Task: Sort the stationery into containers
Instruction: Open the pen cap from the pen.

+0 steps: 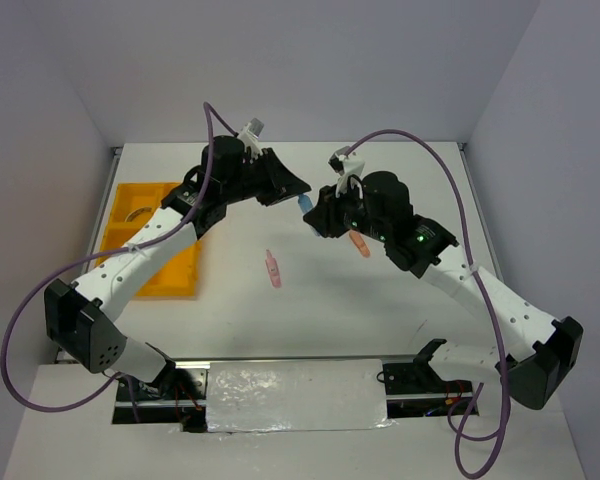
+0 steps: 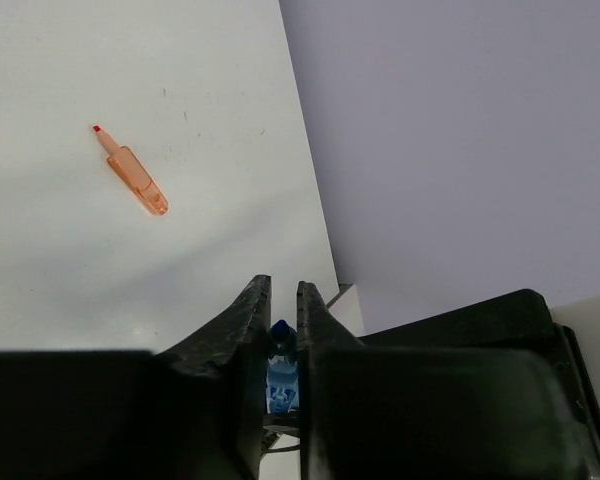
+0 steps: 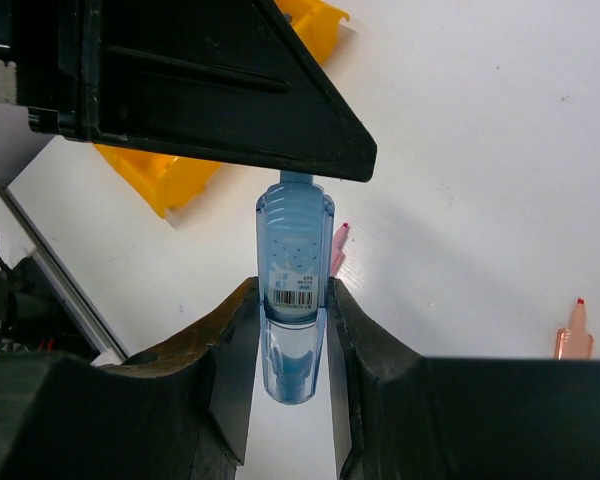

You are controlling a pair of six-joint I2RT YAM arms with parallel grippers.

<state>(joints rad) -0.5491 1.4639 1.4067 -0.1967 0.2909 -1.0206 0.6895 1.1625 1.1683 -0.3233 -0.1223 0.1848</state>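
jaws left and right each clamp one end of the blue piece (image 3: pixel 295 250), spanning them lengthwise.

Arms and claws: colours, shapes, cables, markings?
The left arm and right arm have white tubular links, black joints and black bases. A purple cable runs along each. The left claw and right claw are black, with two tapering wedge fingers each. A small green light glows near the right wrist.

Lab booth: white table (image 1: pixel 380 300) (plain lavender walls (image 1: pixel 330 60)).
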